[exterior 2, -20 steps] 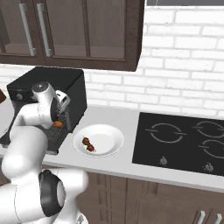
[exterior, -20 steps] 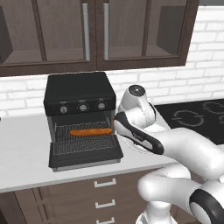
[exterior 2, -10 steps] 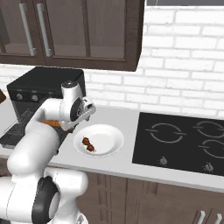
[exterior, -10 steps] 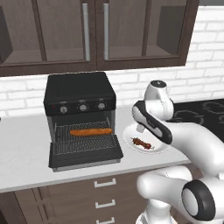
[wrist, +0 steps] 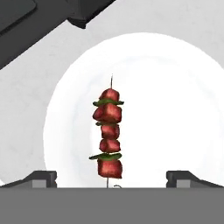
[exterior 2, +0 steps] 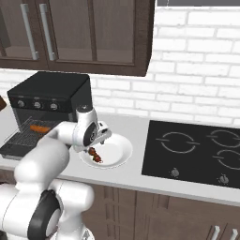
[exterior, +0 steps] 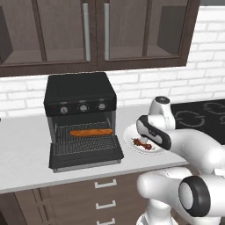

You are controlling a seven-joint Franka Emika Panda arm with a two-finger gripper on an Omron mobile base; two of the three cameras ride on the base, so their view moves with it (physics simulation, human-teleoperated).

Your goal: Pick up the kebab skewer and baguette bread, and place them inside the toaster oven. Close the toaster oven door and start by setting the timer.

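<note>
The kebab skewer [wrist: 108,133] lies on a white plate [wrist: 175,109], red meat chunks with thin green slices between them. My gripper [wrist: 113,179] hovers open straight above it, one dark fingertip [wrist: 39,178] on each side of the stick and nothing held. From the right base view the gripper [exterior 2: 99,138] hangs over the skewer [exterior 2: 95,154] on the plate [exterior 2: 117,152]. The baguette bread [exterior: 91,132] rests on the wire rack inside the black toaster oven [exterior: 81,96]. Its door [exterior: 85,154] is dropped open, flat on the counter. The skewer [exterior: 143,143] sits just right of the door.
A black cooktop [exterior 2: 192,150] is set into the counter right of the plate. Dark wall cabinets [exterior: 94,30] hang above the oven. The door's corner [wrist: 87,11] comes close to the plate's edge. Bare white counter [exterior: 22,140] lies left of the oven.
The arm has swung right, from in front of the oven rack to over the plate. The baguette stayed on the rack. The jaws stayed open.
</note>
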